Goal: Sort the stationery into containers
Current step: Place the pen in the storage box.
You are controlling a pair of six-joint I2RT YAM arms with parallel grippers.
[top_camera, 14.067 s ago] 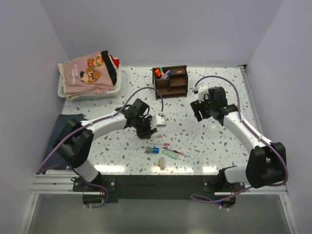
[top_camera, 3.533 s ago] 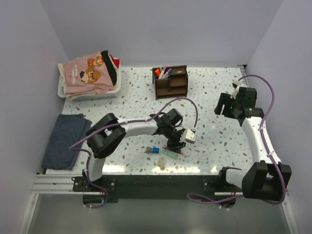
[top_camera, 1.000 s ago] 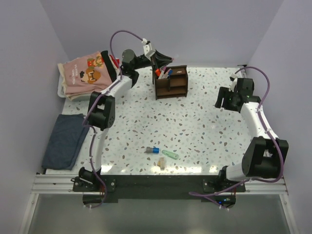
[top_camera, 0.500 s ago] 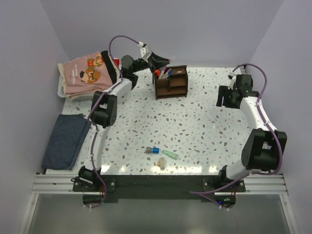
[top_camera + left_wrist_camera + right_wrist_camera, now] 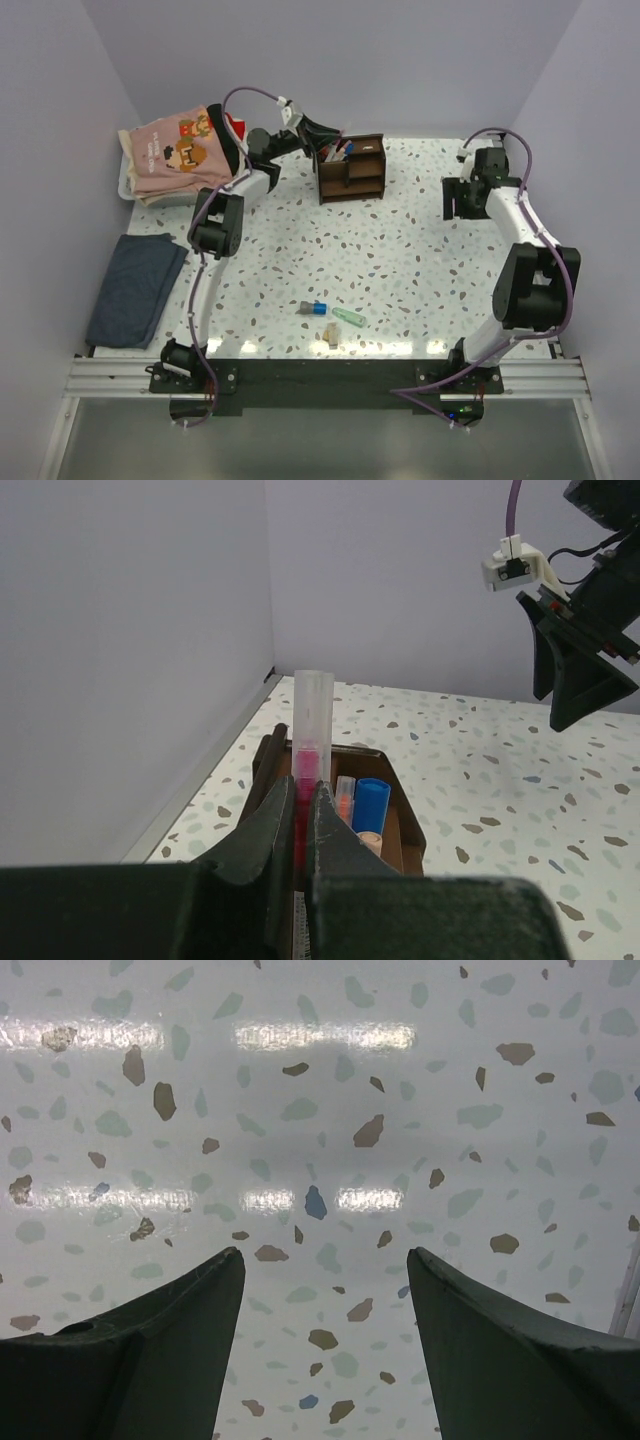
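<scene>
Over the left rear compartment of the wooden organizer (image 5: pixel 352 168), the left gripper (image 5: pixel 305 792) is clamped on a pink pen (image 5: pixel 304 768). The pen stands upright with its clear cap (image 5: pixel 312 708) uppermost. Its lower end is hidden behind the fingers, so it is not possible to tell whether the tip sits inside the compartment.

- Same compartment, left wrist view: a blue-capped marker (image 5: pixel 371 806) and an orange highlighter (image 5: pixel 344 798) stand just beside the pink pen.
- Left arm: stretched out fully to the far side of the table (image 5: pixel 420 250), beside the white tray (image 5: pixel 135 190) of folded clothes.
- Right gripper (image 5: pixel 325 1260): jaws spread wide, holding nothing. It hangs over bare speckled tabletop at the far right, well apart from the organizer. Both fingers (image 5: pixel 150 1350) are clear of the surface.
- Loose stationery near the front edge, between the arm bases: blue-capped pen (image 5: pixel 313 308), mint green marker (image 5: pixel 348 317) just to its right, beige pen (image 5: pixel 328 337) just in front of both. None touches a gripper.
- Dark cloth (image 5: pixel 135 290) lies flat at the left edge of the table.
</scene>
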